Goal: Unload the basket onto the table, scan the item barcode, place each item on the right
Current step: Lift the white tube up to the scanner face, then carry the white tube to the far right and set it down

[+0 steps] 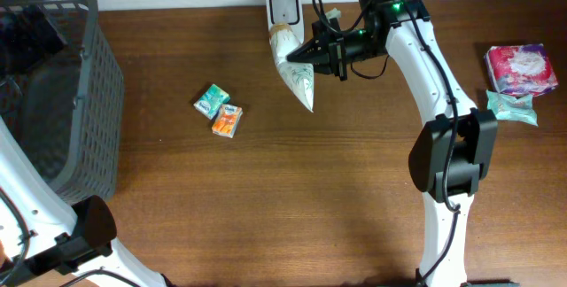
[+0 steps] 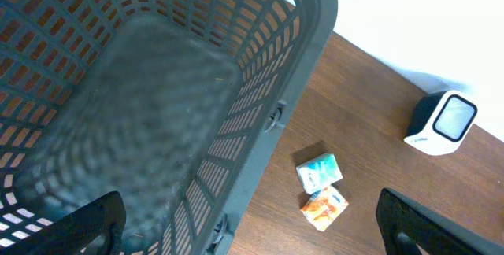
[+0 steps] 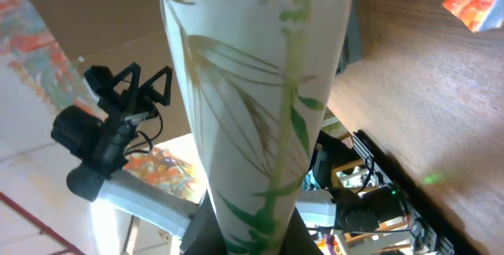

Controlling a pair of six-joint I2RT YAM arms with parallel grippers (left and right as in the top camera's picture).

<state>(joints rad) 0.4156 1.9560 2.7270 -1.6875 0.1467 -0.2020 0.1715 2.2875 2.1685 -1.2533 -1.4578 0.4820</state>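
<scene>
at twelve o'clock on the table [image 1: 292, 198], just in front of the white scanner [image 1: 283, 8], the pouch [image 1: 295, 73] hangs off the wood. it is a tapering white sachet printed with green leaves, its broad end up in the air, well clear of the scanner and its narrow tip slanting toward five o'clock. the right claw [image 1: 312, 54] comes at it from the three o'clock side and is clamped on its flank, nearer the broad end than the tip. from the wrist, the pouch [image 3: 260, 129] rises straight out from between the fingers and fills the view.

to my eye it is light and soft: thin glossy film with loose contents, so it would likely buckle under a hard squeeze and slide under a weak one. the fuller body looks like the place to hold it, well off the limp tip. i can't see a barcode on either face shown, so which side must face the scanner window is a guess, and a crease across the code could spoil the read.

over at nine o'clock the left claw [image 2: 252, 231] hangs with its fingers spread wide above the grey basket [image 2: 299, 50], holding nothing. a teal packet [image 1: 212, 101] and an orange packet [image 1: 227, 121] lie touching, between basket and pouch.
</scene>
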